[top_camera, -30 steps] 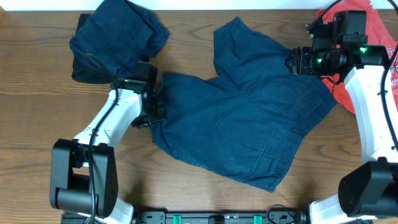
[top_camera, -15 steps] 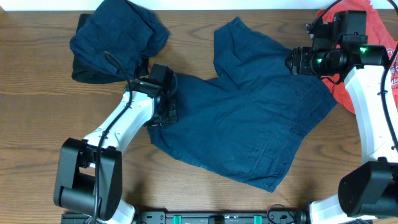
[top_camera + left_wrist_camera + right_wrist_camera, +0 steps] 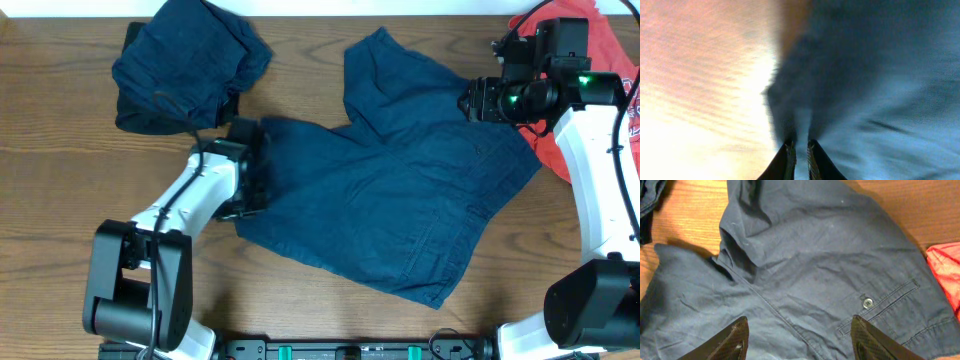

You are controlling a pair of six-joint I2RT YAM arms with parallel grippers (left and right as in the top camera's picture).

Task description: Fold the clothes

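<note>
Dark navy shorts (image 3: 400, 190) lie spread across the middle of the table. My left gripper (image 3: 256, 178) is at their left edge. In the left wrist view its fingers (image 3: 799, 147) are nearly closed, with navy cloth (image 3: 875, 100) pinched between them. My right gripper (image 3: 468, 100) hovers over the shorts' upper right part, open and empty. In the right wrist view its fingers (image 3: 800, 330) are spread wide above a seam and a buttoned pocket (image 3: 868, 302). A red-orange T-shirt (image 3: 552, 150) lies at the far right, partly under the right arm, and also shows in the right wrist view (image 3: 945, 265).
A second, bunched dark navy garment (image 3: 190, 60) lies at the back left, close to the left arm. The brown wooden table (image 3: 60, 180) shows at the left and the front.
My left gripper swung right over the shorts' left edge, then came back slightly left with its wrist turned. The right arm has not moved.
</note>
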